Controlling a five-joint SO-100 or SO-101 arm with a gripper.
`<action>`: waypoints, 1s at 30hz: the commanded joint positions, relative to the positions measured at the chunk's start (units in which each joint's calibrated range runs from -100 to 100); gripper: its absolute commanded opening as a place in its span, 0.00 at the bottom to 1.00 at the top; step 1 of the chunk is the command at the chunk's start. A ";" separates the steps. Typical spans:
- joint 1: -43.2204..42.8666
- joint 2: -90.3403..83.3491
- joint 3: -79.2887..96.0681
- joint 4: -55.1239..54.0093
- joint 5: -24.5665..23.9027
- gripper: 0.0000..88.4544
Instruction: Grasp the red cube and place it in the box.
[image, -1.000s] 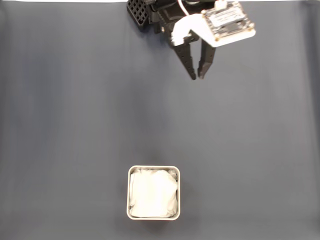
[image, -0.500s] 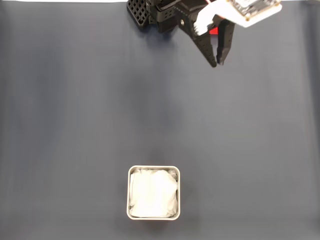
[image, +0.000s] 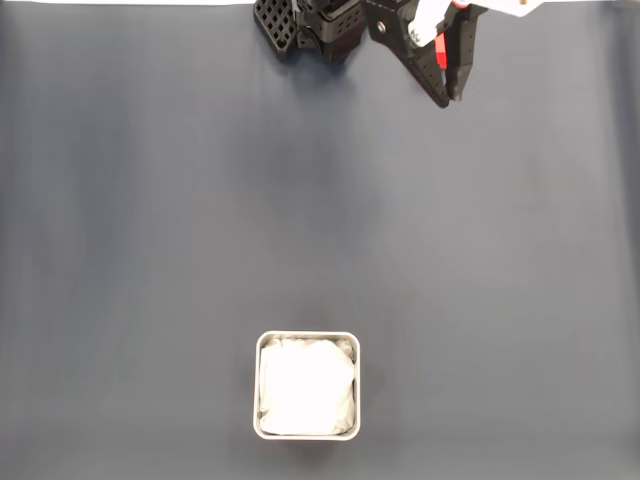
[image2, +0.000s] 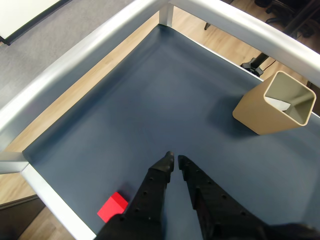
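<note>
In the wrist view the red cube (image2: 112, 206) lies at about seven o'clock on the dark worktop (image2: 150, 115), beside its near rail. Just right of it the hand (image2: 176, 162) reaches in from six o'clock, its fingers nearly together and holding nothing. The box (image2: 272, 106) stands tilted at two o'clock. In the fixed view the box (image: 306, 338) sits at six o'clock, the hand (image: 450, 95) at one o'clock.
</note>
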 joint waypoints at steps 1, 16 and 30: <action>-1.72 -2.43 0.50 0.44 0.68 0.00; -8.47 -9.53 7.07 1.10 1.66 0.00; -16.42 -16.98 11.54 5.93 2.10 0.00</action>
